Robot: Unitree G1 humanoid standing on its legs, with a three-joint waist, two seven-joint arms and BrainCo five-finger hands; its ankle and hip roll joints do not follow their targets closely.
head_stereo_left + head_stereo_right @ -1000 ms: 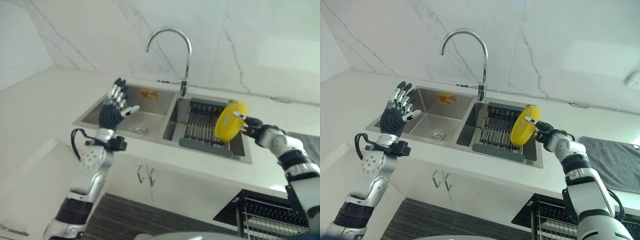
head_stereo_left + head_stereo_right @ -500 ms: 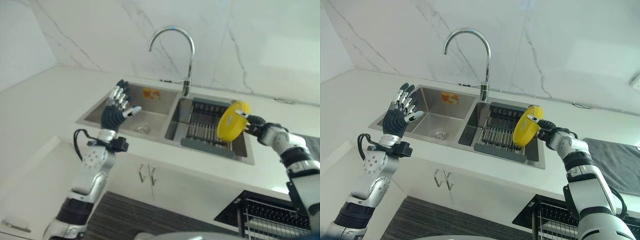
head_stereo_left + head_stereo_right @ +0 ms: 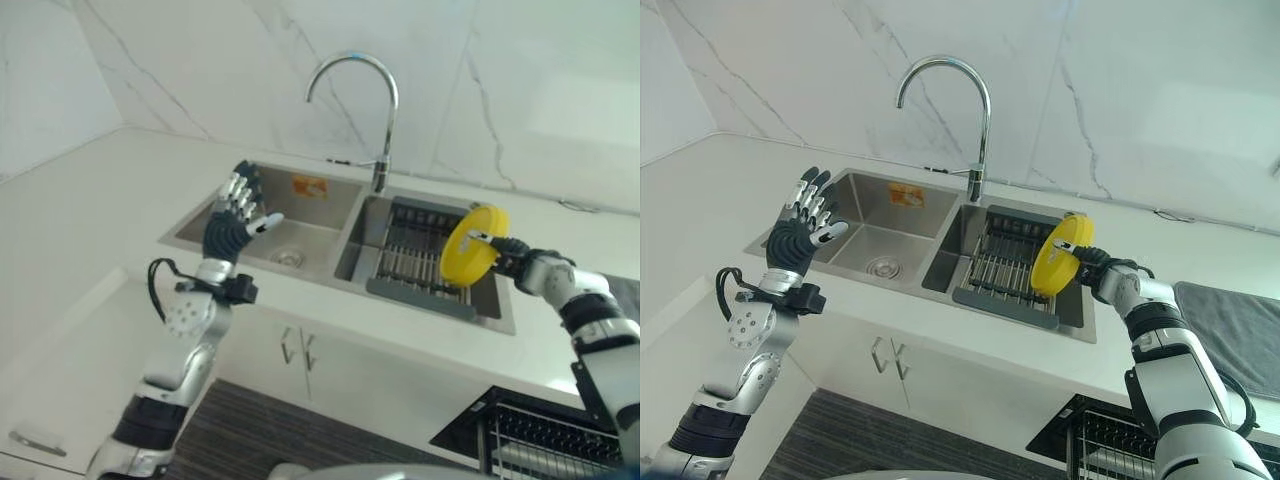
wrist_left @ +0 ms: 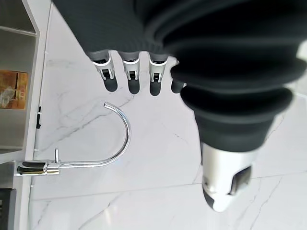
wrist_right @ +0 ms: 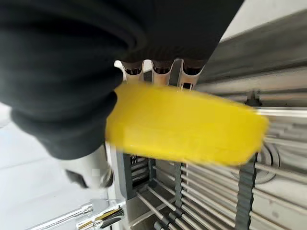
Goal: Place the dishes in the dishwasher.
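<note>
A: The right hand (image 3: 1102,272), where is it and what are its fingers doing?

B: It sits right of centre in the right eye view, above the right basin of the sink (image 3: 862,232). Its thumb and fingers pinch a yellow plate (image 3: 1056,263), which stands on edge, tilted, its face turned toward the left of the frame. In the right wrist view the plate (image 5: 184,129) crosses the middle of the picture, with the fingers (image 5: 160,70) behind its upper edge and the thumb across its front.

A: And what lies under the plate?

B: A dark drying rack (image 3: 998,276) sits in that right basin. The plate is held up over the rack's right end, not resting on it as far as I can tell.

A: The left hand?

B: The left hand (image 3: 799,229) is raised at the left of the frame, in front of the left basin, fingers straight and spread, holding nothing. In its wrist view the fingertips (image 4: 129,80) point at the marble wall, with the curved faucet (image 4: 86,154) below them.

A: Anything else in sight?

B: The faucet (image 3: 958,118) rises behind the divider between the two basins. A grey mat (image 3: 1232,332) lies on the white counter (image 3: 710,190) at the right edge. A wire dishwasher rack (image 3: 1102,445) shows at the lower right, below the counter.
</note>
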